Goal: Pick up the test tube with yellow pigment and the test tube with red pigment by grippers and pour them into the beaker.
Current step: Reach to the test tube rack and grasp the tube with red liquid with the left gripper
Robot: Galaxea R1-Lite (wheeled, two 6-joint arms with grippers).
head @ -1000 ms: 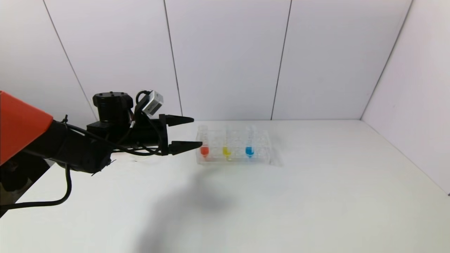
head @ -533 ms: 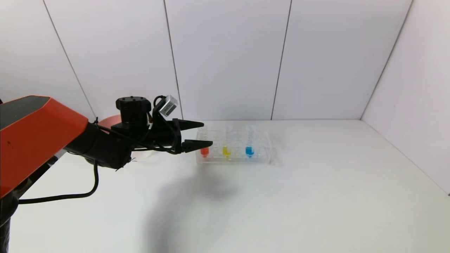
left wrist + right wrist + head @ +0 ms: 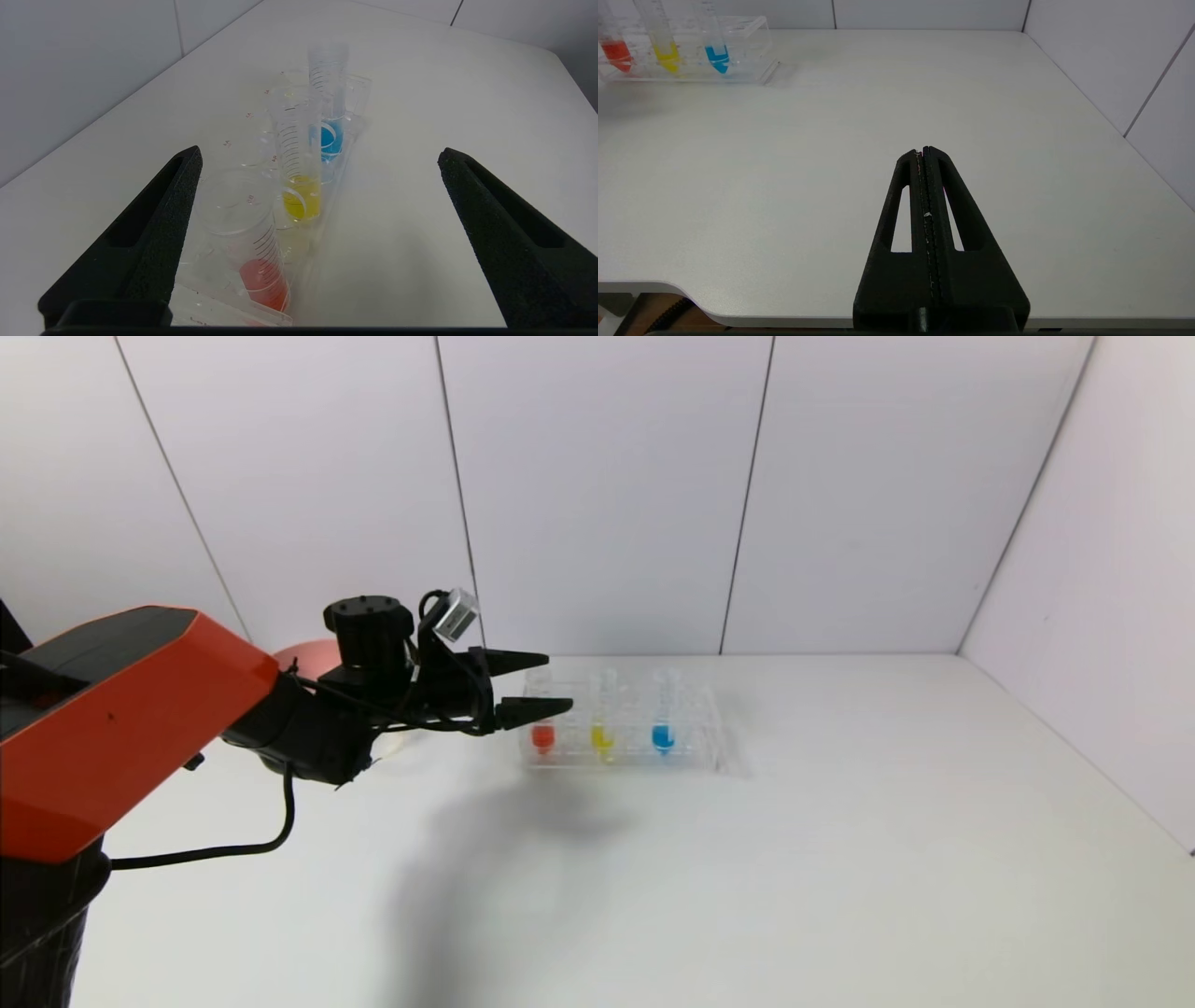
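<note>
Nothing is poured yet: our left hand [image 3: 546, 685], jaws apart, flanks the test tube with red pigment [image 3: 541, 717]; the test tube with yellow pigment [image 3: 602, 714] waits; our right hand [image 3: 924, 151] is parked, jaws together.

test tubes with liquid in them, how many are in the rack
3, in one row in the clear rack: red tube nearest the open left hand, yellow tube in the middle, blue tube farthest.

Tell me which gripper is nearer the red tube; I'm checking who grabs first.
Left. The left gripper is open right at the red tube in the rack; the right gripper is shut, far off near the table's front edge.
</note>
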